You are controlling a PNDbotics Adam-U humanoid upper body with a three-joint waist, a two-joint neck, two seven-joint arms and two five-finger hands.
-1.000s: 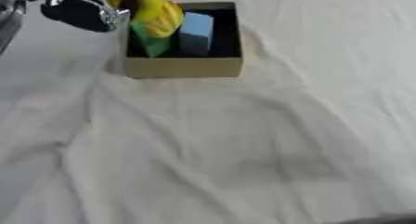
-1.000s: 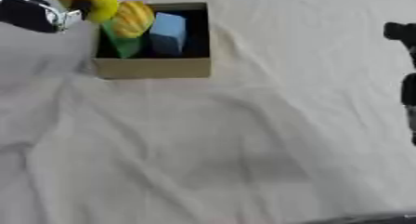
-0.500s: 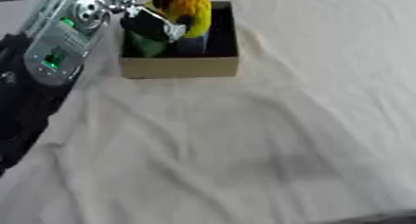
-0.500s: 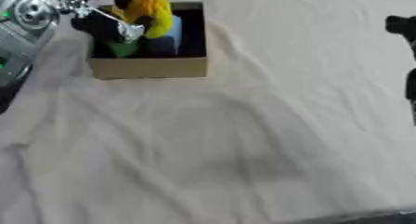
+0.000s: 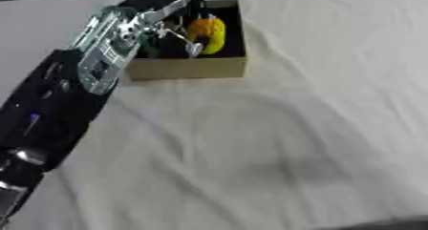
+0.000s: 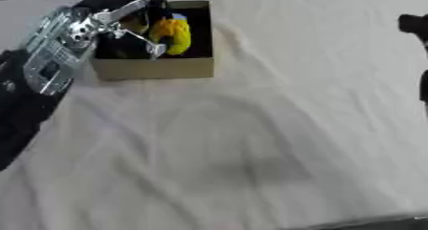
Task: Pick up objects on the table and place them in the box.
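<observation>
**With the Table Bare of Loose Items, the Left Hand Reaches Into the Box**

While the wrinkled white cloth [image 5: 276, 143] covering the table shows no loose objects anywhere in either eye view, the small open tan cardboard box [image 5: 188, 67] near the far left already holds things: a rounded yellow and orange soft-looking object [image 5: 207, 33] sits inside it against the dark interior, with a hint of green beside it and a bit of blue behind it. Judged from this, the picking looks close to finished; what seems left is letting go and drawing the arm clear.

The robot's left hand [image 5: 171, 26] reaches over the box's left wall, its silver and black fingers just beside the yellow object. Whether they are curled on it or spread cannot be told. The right hand [image 6: 415, 26] shows only as a dark shape at the right edge, its fingers unreadable.

No brand, label or writing can be read on the box or its contents.
</observation>
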